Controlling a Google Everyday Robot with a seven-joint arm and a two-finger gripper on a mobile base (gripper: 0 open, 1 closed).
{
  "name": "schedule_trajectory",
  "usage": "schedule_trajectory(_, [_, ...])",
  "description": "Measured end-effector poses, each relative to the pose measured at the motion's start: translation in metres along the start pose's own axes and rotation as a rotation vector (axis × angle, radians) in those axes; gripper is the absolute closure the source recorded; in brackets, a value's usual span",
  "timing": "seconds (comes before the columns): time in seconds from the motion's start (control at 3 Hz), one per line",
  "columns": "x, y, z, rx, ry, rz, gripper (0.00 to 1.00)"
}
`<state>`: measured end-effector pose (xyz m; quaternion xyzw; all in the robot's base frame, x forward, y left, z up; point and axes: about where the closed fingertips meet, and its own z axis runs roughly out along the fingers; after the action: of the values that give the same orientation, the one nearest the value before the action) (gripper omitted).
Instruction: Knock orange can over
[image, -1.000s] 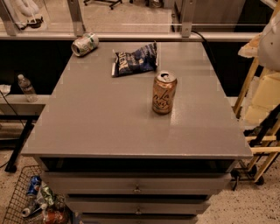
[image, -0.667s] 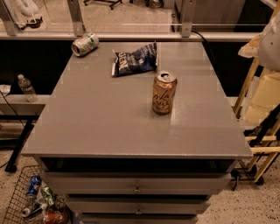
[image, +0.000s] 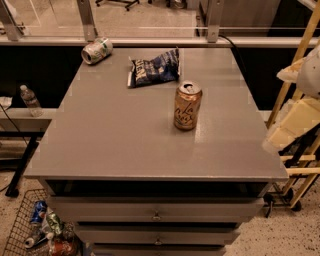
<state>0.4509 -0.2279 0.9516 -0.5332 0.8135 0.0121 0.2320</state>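
The orange can (image: 188, 106) stands upright on the grey table (image: 115, 145), right of the middle, its silver pull-tab top facing up. It is orange-tan with dark cursive script. My gripper (image: 295, 125) shows only as pale cream arm parts at the right edge of the view, beyond the table's right side. It is well apart from the can, a little nearer the camera than it, and touches nothing on the table.
A dark blue chip bag (image: 152, 69) lies behind the can. A green-and-white can (image: 96, 50) lies on its side at the far left corner. A wooden frame (image: 295, 75) stands to the right. A wire basket of cans (image: 40, 230) sits on the floor at lower left.
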Motion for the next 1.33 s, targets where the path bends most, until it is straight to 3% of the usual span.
schedule_trajectory(0.33, [-0.012, -0.017, 0.042, -0.022, -0.208, 0.131, 0.00])
schedule_trajectory(0.67, [-0.036, -0.035, 0.063, -0.007, -0.407, 0.216, 0.00])
schedule_trajectory(1.0, [-0.066, -0.045, 0.070, 0.014, -0.525, 0.209, 0.00])
schedule_trajectory(1.33, [-0.095, -0.041, 0.078, 0.002, -0.562, 0.161, 0.00])
